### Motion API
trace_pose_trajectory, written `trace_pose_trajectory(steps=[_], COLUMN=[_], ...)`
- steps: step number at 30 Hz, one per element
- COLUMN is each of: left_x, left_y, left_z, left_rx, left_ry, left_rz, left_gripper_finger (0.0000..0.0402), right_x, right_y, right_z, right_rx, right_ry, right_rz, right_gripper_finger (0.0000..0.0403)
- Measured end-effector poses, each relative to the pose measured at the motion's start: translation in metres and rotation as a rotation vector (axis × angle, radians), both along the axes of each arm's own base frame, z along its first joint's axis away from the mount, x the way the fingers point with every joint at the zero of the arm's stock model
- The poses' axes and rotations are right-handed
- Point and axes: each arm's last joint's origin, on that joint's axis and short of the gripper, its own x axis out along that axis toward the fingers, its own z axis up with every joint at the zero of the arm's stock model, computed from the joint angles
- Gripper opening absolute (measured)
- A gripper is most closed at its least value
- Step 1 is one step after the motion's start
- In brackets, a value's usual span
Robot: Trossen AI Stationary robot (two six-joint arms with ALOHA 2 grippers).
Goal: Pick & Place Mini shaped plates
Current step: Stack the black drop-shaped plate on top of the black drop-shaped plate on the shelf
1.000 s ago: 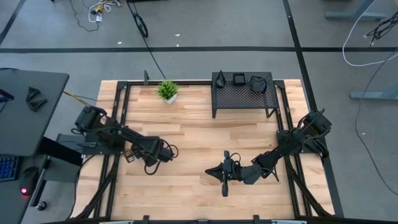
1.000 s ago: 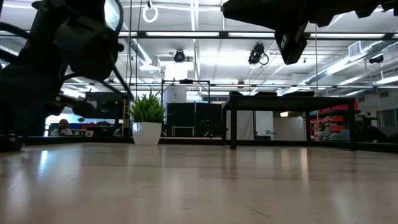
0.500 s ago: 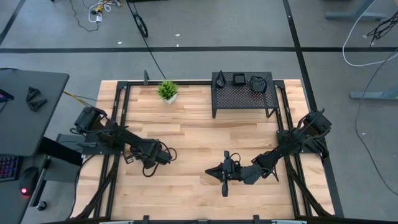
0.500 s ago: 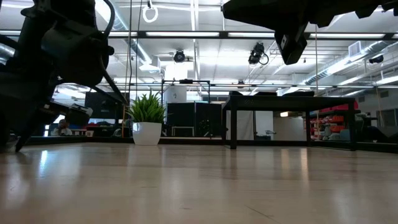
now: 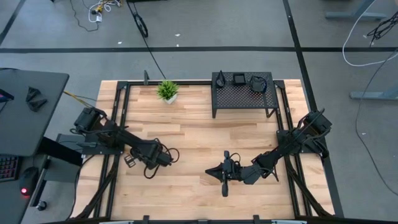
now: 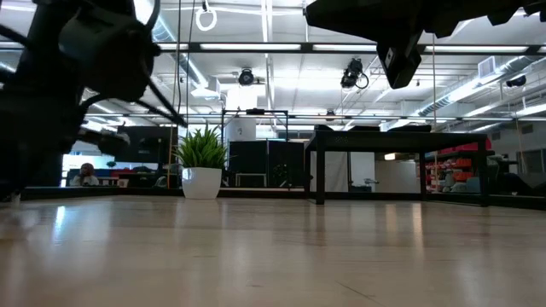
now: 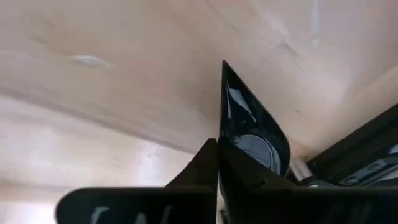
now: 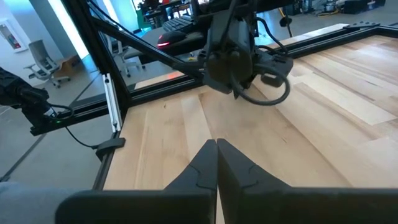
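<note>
On the pale wooden plank table (image 5: 193, 134), the left gripper (image 5: 129, 161) sits low at the left-centre of the high view, close above the boards near the table's left frame rail. Its wrist view shows the two dark fingers (image 7: 205, 171) pressed together, clenched on the wide end of a glossy black teardrop-shaped mini plate (image 7: 249, 127) whose pointed tip juts out beyond them, over the wood. The right gripper (image 5: 224, 188) lies lower centre in the high view, pointing left toward the other arm, with its fingers (image 8: 214, 165) shut flat against each other and holding nothing. More small glossy black dishes (image 5: 239, 79) rest on top of the black perforated metal rack (image 5: 244, 94), which stands at the upper centre-right of the table; a pointed one, a square one and a rounded one can be made out there. A small green potted plant in a white pot (image 5: 167, 91) stands just left of the rack near the table's far edge, and it shows left of centre in the low view, with the rack to its right.
</note>
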Motion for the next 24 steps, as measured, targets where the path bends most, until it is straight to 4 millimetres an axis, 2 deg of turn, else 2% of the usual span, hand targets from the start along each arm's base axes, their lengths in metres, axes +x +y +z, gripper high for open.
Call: trace_pose_trajectory(steps=[5,9,13,18,20,24], left_x=[0.014,0.026,0.04,0.067,0.08,0.102], left_y=[0.006,0.021,0.038,0.046,0.044,0.042], left_z=[0.018,0.034,0.037,0.039,0.042,0.052], left_rx=[0.035,0.012,-0.04,-0.171,-0.263,-0.443], left_ry=[-0.06,-0.151,-0.279,-0.491,-0.595,-0.779], left_rz=[0.209,0.597,1.007,1.316,1.389,1.494], left_gripper_finger=[0.0008,0.0006,0.0005,0.0006,0.0008,0.0006], right_x=[0.0,-0.001,-0.002,-0.002,0.002,0.015], right_y=[0.0,-0.001,-0.002,-0.005,-0.014,-0.046], right_z=[-0.001,-0.005,-0.01,-0.015,-0.015,-0.017], right_rx=[-0.004,-0.021,-0.003,0.031,0.085,0.257], right_ry=[0.005,0.042,0.088,0.13,0.142,0.189], right_rz=[0.0,-0.002,-0.014,-0.045,-0.086,-0.178], right_gripper_finger=[0.0004,0.0004,0.0004,0.0004,0.0007,0.0028])
